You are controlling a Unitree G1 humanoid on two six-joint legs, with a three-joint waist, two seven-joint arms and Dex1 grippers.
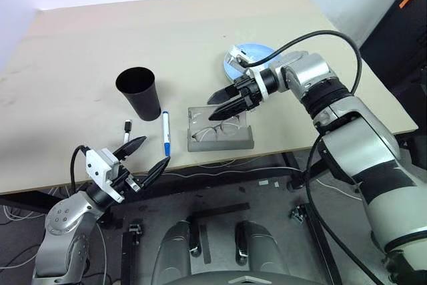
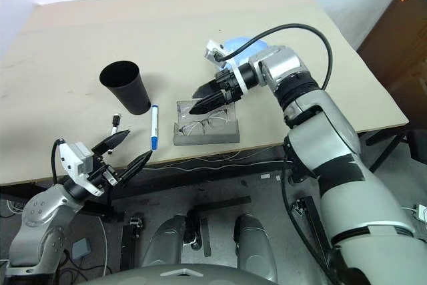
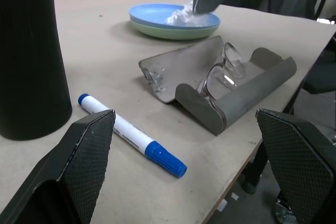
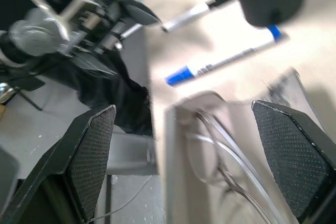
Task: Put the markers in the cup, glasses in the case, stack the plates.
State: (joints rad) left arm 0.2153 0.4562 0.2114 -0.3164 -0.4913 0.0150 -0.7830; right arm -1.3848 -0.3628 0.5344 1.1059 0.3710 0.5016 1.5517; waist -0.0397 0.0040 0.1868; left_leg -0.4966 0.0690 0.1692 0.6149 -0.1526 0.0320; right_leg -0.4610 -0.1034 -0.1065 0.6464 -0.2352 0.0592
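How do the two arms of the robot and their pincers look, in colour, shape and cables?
Both arms have silver-grey metallic shells with black joint bands. Each ends in a pincer of two black, pointed fingers with dotted textured pads: the left pincer and the right pincer. Each wrist carries a small white camera block, and a black cable loops from it back along the arm.

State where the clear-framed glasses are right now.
In the left eye view, the clear-framed glasses lie inside the open grey felt case near the table's front edge, right of the blue-capped white marker, beneath the right gripper.
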